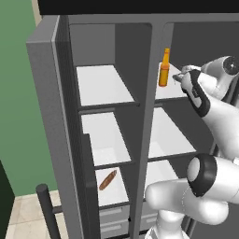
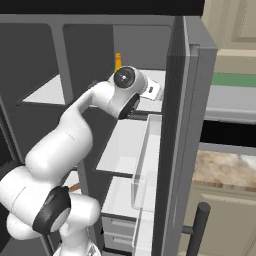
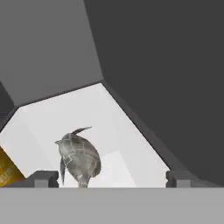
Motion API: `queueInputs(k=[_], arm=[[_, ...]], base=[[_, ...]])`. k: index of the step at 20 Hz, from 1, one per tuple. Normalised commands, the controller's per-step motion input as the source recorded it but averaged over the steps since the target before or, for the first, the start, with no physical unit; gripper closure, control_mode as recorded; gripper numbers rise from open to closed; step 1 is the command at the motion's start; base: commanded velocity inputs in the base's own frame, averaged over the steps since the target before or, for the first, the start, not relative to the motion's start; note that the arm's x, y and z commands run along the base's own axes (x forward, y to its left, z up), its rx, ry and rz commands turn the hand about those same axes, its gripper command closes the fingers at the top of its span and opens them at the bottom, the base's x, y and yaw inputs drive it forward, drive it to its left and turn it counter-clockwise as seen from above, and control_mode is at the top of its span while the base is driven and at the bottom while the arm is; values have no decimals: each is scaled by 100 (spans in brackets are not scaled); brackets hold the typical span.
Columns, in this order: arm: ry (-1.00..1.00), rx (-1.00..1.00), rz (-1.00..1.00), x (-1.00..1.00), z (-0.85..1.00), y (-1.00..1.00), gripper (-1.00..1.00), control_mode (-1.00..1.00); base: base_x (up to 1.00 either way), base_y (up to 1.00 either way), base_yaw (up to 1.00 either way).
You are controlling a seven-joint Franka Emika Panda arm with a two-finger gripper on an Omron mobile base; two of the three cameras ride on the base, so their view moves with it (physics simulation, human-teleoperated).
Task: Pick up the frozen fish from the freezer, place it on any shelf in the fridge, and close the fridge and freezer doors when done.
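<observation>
Here the gripper (image 3: 113, 178) stands wide open over a white shelf (image 3: 127, 144) in the fridge (image 1: 186, 46), holding nothing. The frozen fish (image 3: 78, 158) lies on that shelf between the two fingertips (image 3: 43, 178), much nearer the left one in the hand view (its tail points up and away) and well apart from the other. An orange bottle (image 1: 164, 68) stands upright on the same shelf, just beside the fish. A reddish-brown sausage (image 1: 108, 180) lies on a lower freezer (image 1: 100, 84) shelf.
</observation>
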Motion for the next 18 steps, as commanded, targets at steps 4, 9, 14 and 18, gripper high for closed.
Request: queueInputs(k=[4,9,14,18], arm=[[-8,0,0,-100,77,15,-100,-100],[-3,0,0,-100,74,51,-100,-100],[8,0,0,-100,24,54,-100,-100],[25,-2,2,-100,-37,41,-100,-100]], base=[[0,0,0],[0,0,0],[0,0,0],[0,0,0]])
